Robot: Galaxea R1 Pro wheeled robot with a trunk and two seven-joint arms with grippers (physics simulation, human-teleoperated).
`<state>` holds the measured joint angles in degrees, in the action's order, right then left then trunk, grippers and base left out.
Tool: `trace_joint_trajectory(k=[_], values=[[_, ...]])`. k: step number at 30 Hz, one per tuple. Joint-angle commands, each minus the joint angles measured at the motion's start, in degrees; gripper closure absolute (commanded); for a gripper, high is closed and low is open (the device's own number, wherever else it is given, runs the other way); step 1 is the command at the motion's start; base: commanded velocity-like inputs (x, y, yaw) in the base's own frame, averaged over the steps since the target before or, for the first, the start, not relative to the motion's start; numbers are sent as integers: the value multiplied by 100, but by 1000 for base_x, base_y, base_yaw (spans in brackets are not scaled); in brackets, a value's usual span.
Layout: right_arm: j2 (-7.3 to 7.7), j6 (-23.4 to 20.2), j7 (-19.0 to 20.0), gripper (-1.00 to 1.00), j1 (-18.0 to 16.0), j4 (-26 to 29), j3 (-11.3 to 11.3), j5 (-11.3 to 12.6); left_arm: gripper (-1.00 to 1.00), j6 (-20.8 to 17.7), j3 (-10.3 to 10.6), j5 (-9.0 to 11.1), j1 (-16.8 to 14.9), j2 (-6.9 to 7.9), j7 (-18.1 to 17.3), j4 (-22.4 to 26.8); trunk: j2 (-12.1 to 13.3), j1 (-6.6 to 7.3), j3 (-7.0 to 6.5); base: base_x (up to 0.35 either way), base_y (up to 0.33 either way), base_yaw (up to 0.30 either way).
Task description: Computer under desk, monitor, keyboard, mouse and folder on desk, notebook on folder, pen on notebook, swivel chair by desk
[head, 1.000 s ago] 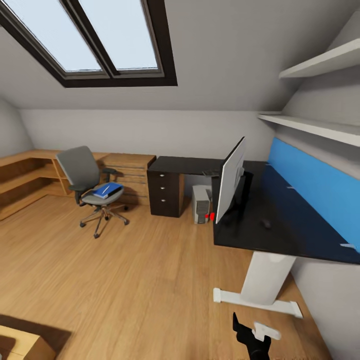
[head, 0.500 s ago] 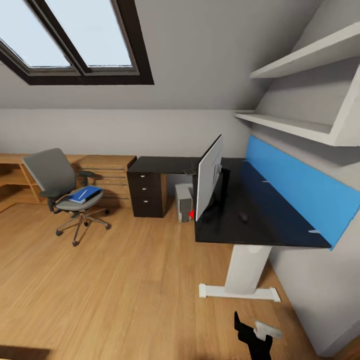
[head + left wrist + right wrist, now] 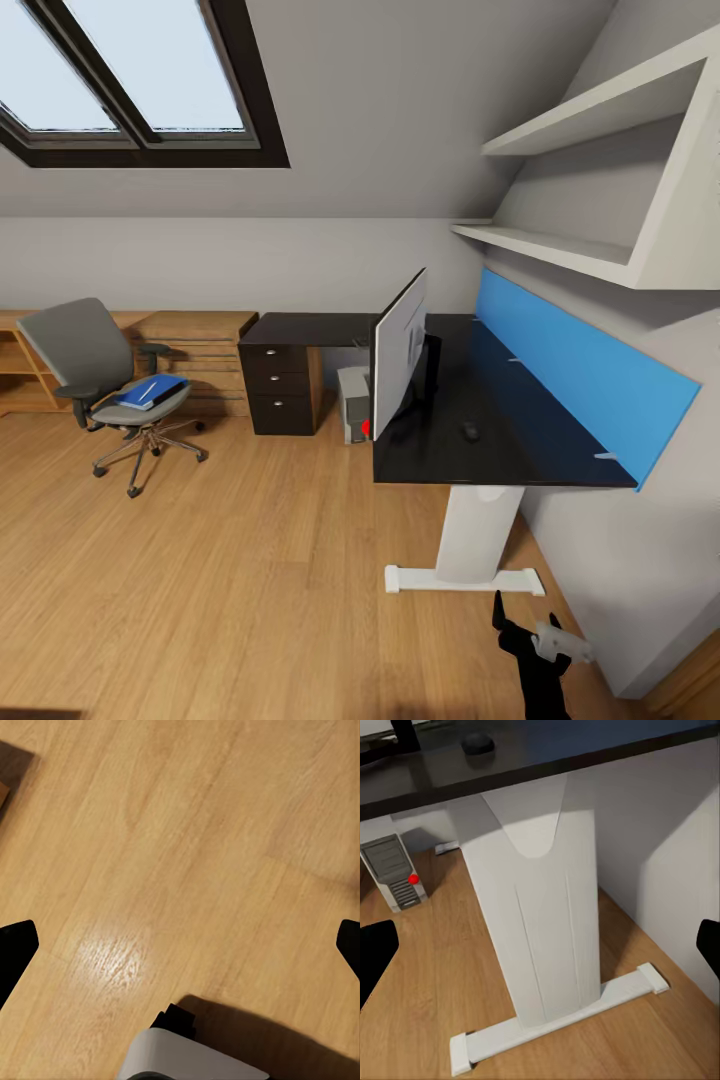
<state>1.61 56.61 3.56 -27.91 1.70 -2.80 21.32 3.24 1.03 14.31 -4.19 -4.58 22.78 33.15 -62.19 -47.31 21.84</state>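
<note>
The desk runs along the right wall, with its glossy black top and blue back panel. The monitor stands on it edge-on, and the small dark mouse lies beside it. The grey computer sits on the floor under the desk's far part. At the left, the swivel chair carries the blue folder with a thin white pen on it. The keyboard is hidden. My right gripper is open before the desk's white leg, with the mouse and computer beyond. My left gripper is open over bare floor.
A dark drawer cabinet stands under the desk's far end, with a light wooden chest of drawers to its left. White shelves hang above the desk. My right arm shows at the bottom right. Wooden floor stretches between me and the chair.
The whole head view has shifted: desk, chair and window slid left in the picture as the camera turned right. The things themselves have not moved.
</note>
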Motion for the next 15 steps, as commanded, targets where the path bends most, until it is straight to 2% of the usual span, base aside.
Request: trace_joint_trajectory(k=[1,3,4,5,7,8,9,10,11,15], values=[[2,-158,-88,-100,-13,277,-29,11,-100,34,11,58,-3,0,16,-1,-3,0,6,0,-16,-3],[5,-409,-234,-100,-19,665,-28,5,-100,36,11,56,-3,0,16,-1,-3,0,7,0,-11,-2],[14,-754,-414,-100,-23,1161,-28,1,-100,39,11,56,-3,0,16,-1,-3,0,7,0,-6,-1],[102,-2587,-1172,-100,-28,3107,-18,-46,-100,44,11,55,-3,1,16,-1,-3,0,7,0,-2,0],[143,-3425,-1439,-100,-29,3738,-10,-92,-100,44,11,54,-3,4,16,-1,-3,0,7,0,-1,0],[173,-4303,-1670,-100,-32,4290,-5,-157,-100,44,11,54,-3,6,16,-1,-3,0,7,0,0,0],[205,-5858,-1942,-100,-79,4977,-3,-266,-100,45,11,54,-3,15,16,0,-3,0,7,138,0,0],[207,-6130,-1980,-100,-108,5060,-3,-283,-100,45,11,54,-3,20,16,1,-3,0,7,175,0,0],[210,-6651,-2049,-100,-213,5169,19,-319,-100,45,11,54,-3,22,16,4,-3,0,7,247,0,0],[197,-7012,-2103,-100,-311,4927,132,-369,-100,45,11,54,-3,26,16,6,-3,0,7,284,0,0]])
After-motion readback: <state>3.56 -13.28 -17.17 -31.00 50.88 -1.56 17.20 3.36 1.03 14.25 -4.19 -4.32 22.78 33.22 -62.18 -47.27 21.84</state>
